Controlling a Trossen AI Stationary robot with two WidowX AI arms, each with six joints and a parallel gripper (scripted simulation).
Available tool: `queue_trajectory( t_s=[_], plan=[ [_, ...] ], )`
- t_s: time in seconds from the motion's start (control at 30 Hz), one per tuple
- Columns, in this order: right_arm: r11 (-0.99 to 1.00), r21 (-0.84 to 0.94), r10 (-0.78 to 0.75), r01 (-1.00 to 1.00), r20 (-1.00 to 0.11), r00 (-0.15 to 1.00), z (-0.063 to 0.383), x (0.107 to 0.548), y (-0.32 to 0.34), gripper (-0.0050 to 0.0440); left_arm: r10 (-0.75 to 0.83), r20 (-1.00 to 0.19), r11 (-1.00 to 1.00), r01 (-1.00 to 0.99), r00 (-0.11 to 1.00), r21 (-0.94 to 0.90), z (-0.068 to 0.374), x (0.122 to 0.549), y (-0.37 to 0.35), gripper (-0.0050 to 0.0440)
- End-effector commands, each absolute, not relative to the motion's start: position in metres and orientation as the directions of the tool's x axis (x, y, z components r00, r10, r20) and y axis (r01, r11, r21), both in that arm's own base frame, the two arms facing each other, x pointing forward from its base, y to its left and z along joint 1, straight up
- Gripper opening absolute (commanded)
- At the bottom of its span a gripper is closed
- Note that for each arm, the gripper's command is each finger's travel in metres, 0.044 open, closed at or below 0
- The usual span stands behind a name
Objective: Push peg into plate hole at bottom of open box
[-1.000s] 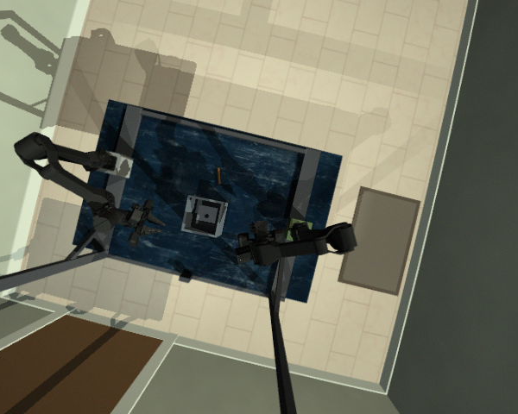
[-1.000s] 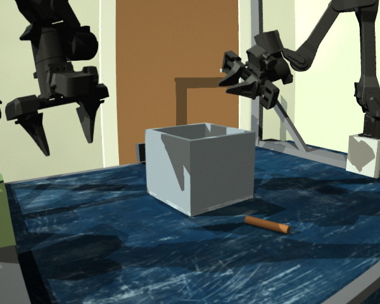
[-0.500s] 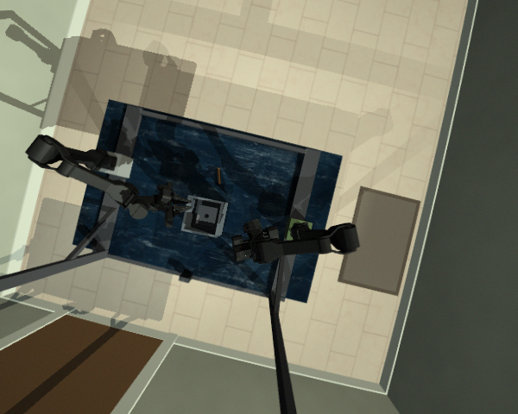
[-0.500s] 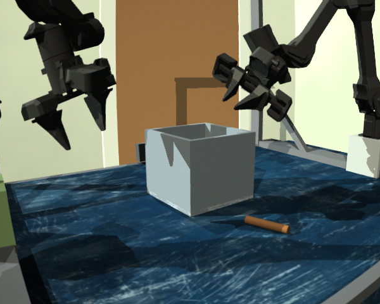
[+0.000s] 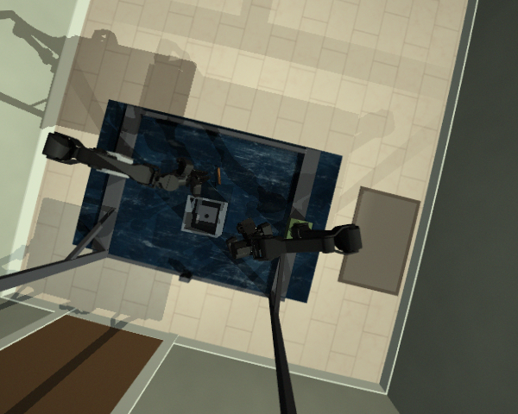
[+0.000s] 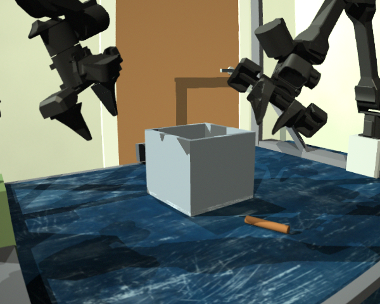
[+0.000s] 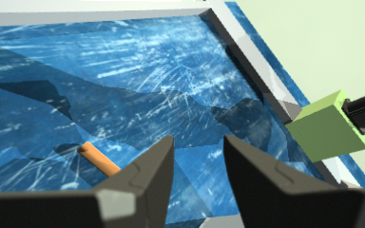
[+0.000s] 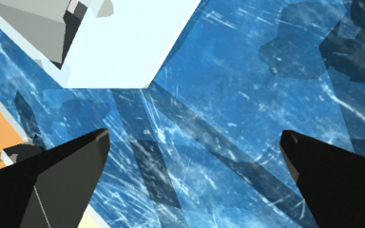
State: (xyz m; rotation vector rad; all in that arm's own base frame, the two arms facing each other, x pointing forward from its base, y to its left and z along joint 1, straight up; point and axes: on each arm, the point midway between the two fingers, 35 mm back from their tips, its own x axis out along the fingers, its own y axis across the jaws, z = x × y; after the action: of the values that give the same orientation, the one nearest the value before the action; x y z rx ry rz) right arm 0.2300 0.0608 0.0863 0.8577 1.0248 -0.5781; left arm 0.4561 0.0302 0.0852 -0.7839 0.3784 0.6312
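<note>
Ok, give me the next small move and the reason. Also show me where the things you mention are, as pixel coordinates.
Probably shift the left fingers (image 5: 201, 175) (image 6: 261, 99) sideways over the orange peg (image 5: 218, 176) (image 6: 267, 224) (image 7: 99, 159) before lowering: they stand apart, holding nothing, and their wrist view shows the peg off to one side, partly hidden by a finger.

The blue tabletop looks scratched, while the box has smooth, matt walls.
</note>
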Motion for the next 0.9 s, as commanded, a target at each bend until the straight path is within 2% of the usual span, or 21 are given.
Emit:
queue_trajectory(
  t_s=[0.0, 0.43, 0.5, 0.57, 0.63, 0.87],
  plan=[
    [0.566, 0.369, -0.006, 0.737, -0.892, 0.451, 0.091, 0.234, 0.061, 0.0440, 0.395, -0.550, 0.503, -0.674, 0.736, -0.541, 0.086, 0.466, 0.049, 0.0125],
    [0.652, 0.468, 0.041, 0.597, -0.807, 0.589, 0.117, 0.261, 0.061, 0.0440, 0.496, -0.667, 0.199, -0.820, 0.556, -0.537, 0.065, 0.449, 0.190, 0.0125],
    [0.683, 0.513, 0.054, 0.520, -0.746, 0.664, 0.137, 0.275, 0.058, 0.0440, 0.407, -0.699, 0.208, -0.805, 0.588, -0.556, 0.064, 0.475, 0.165, 0.0125],
    [0.683, 0.513, 0.054, 0.520, -0.746, 0.664, 0.137, 0.275, 0.058, 0.0440, 0.407, -0.699, 0.208, -0.805, 0.588, -0.556, 0.064, 0.475, 0.165, 0.0125],
    [0.703, 0.493, 0.056, 0.512, -0.756, 0.652, 0.128, 0.273, 0.058, 0.0440, 0.398, -0.730, 0.188, -0.829, 0.555, -0.527, 0.053, 0.468, 0.165, 0.0125],
    [0.805, 0.515, 0.079, 0.295, -0.586, 0.807, 0.171, 0.299, 0.049, 0.0440, 0.221, -0.851, 0.061, -0.878, 0.476, -0.475, 0.027, 0.484, 0.152, 0.0125]
  ],
)
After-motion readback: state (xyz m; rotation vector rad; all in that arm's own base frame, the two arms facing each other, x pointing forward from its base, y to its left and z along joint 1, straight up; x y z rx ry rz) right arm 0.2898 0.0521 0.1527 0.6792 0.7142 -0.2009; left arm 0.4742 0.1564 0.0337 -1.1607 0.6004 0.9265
